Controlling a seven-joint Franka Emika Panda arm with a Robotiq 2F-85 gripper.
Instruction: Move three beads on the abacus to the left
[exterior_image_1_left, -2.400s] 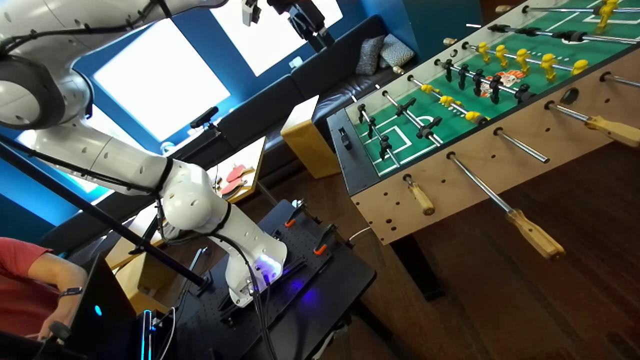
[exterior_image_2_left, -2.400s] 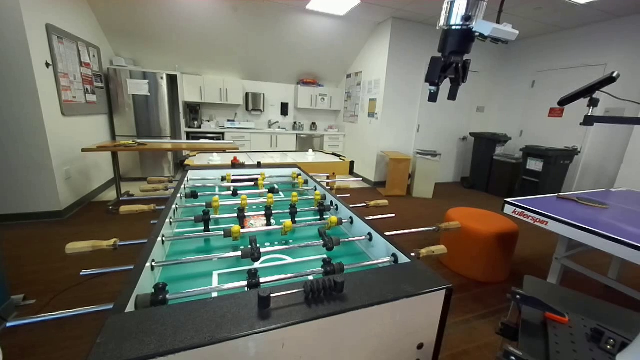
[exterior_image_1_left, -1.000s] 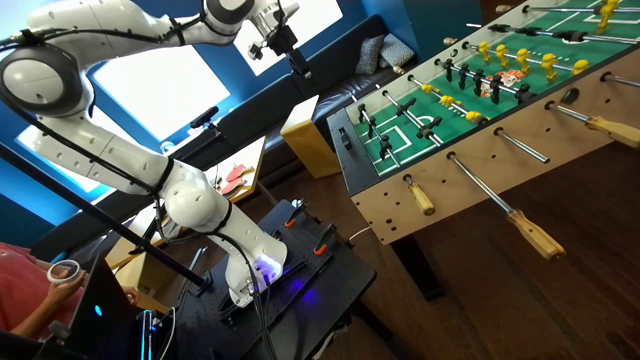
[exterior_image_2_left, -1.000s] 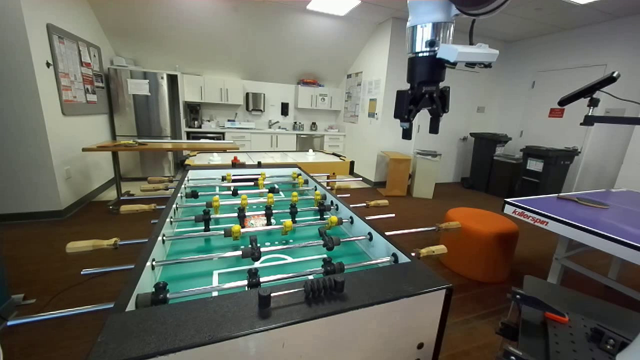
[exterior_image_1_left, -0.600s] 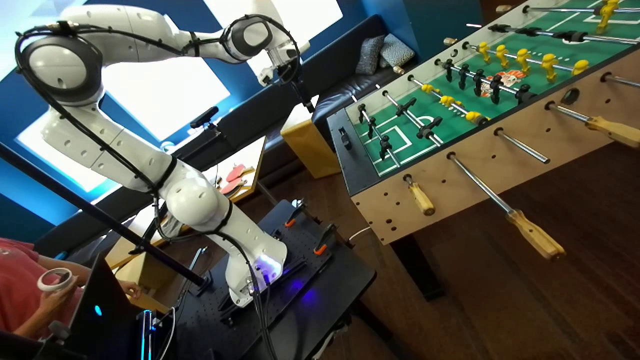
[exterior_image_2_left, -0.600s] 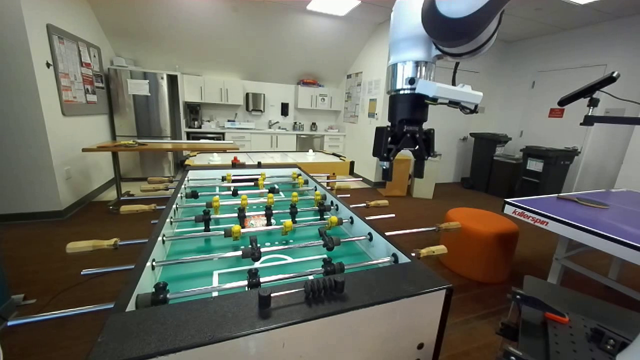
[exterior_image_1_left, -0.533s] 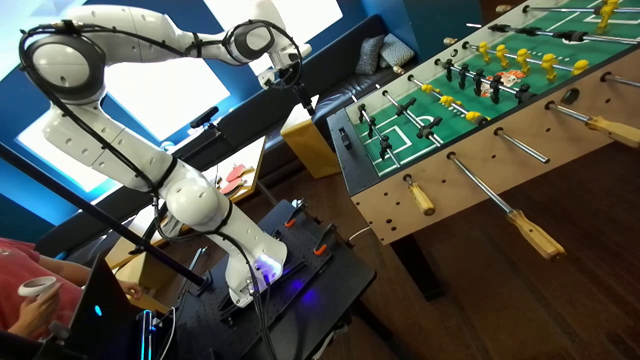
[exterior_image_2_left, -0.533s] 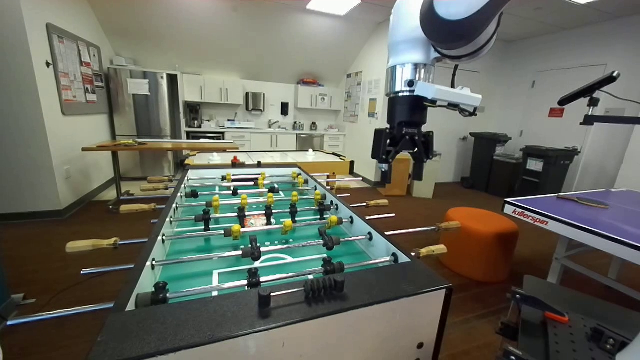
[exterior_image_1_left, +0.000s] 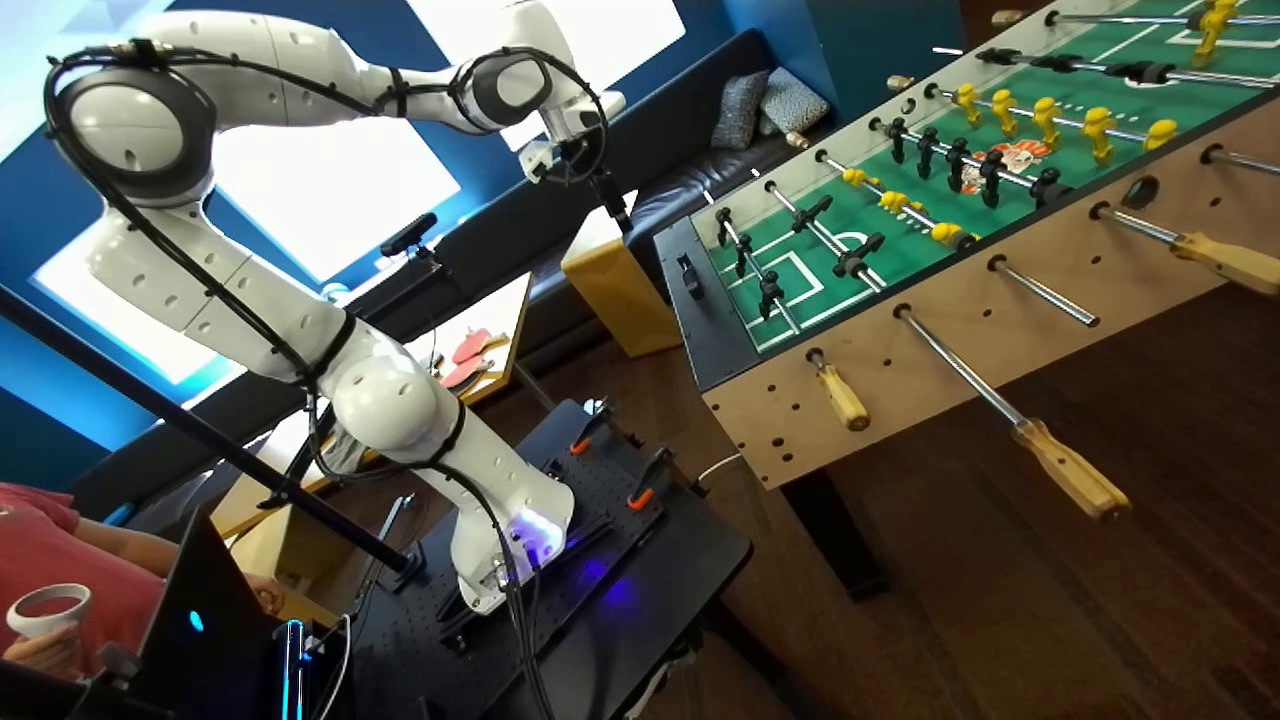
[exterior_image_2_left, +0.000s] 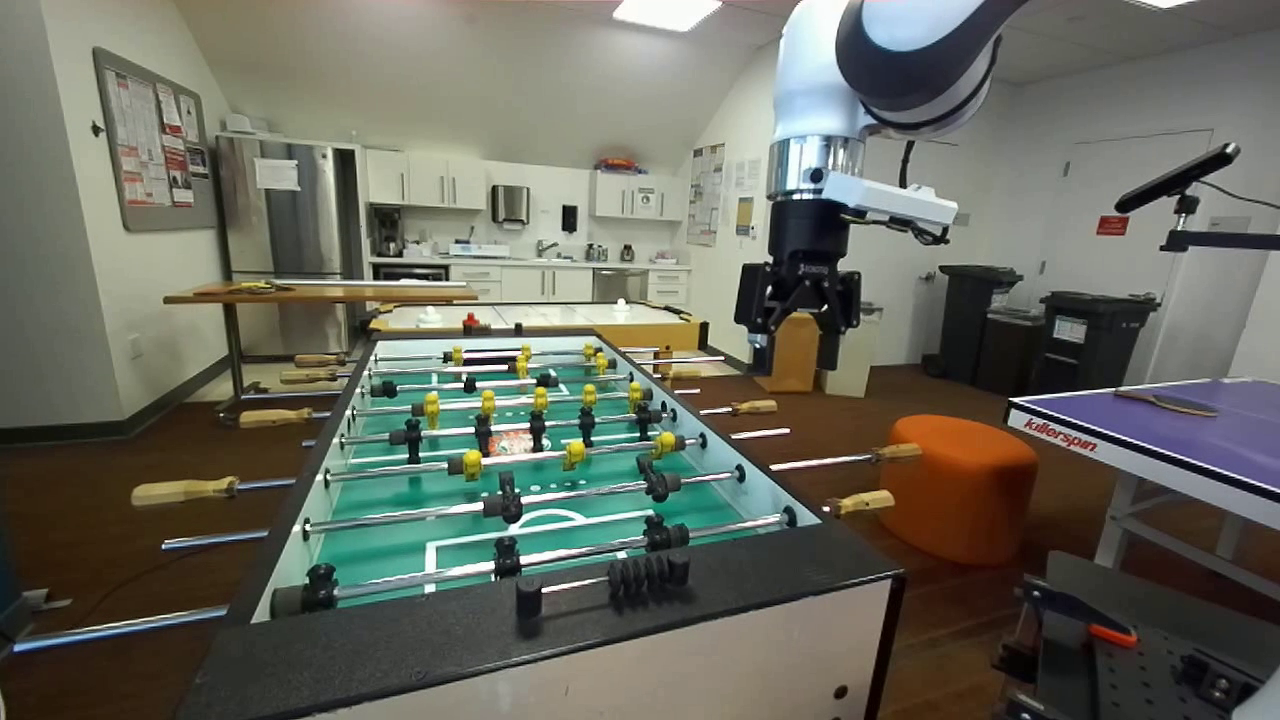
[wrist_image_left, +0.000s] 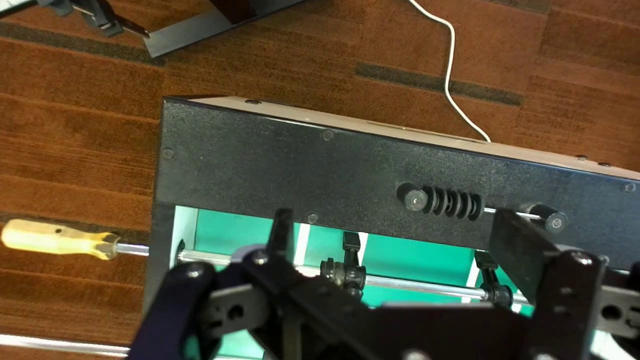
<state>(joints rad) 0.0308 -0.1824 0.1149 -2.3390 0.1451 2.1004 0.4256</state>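
Observation:
The abacus is a thin rod with small dark beads on the foosball table's black end wall. In an exterior view the beads (exterior_image_2_left: 642, 574) are bunched against the right post, with bare rod to the left. In the wrist view the beads (wrist_image_left: 452, 202) sit against the left post. The abacus (exterior_image_1_left: 690, 278) is small in an exterior view. My gripper (exterior_image_2_left: 795, 352) is open and empty, in the air above the abacus's level. It also shows in an exterior view (exterior_image_1_left: 622, 215), its fingers partly dark there. In the wrist view the open fingers (wrist_image_left: 395, 225) show below the beads.
The foosball table (exterior_image_2_left: 380, 650) has steel rods with player figures beside the end wall and wooden handles (exterior_image_1_left: 1070, 470) sticking out. The robot's black base table (exterior_image_1_left: 700, 560) stands near its end. An orange stool (exterior_image_2_left: 960, 490) and a purple ping-pong table (exterior_image_2_left: 1240, 430) are nearby.
The arm has come down and toward the foosball table's end, moving down and left in an exterior view. It moves only slightly over the last half second. The beads have not moved.

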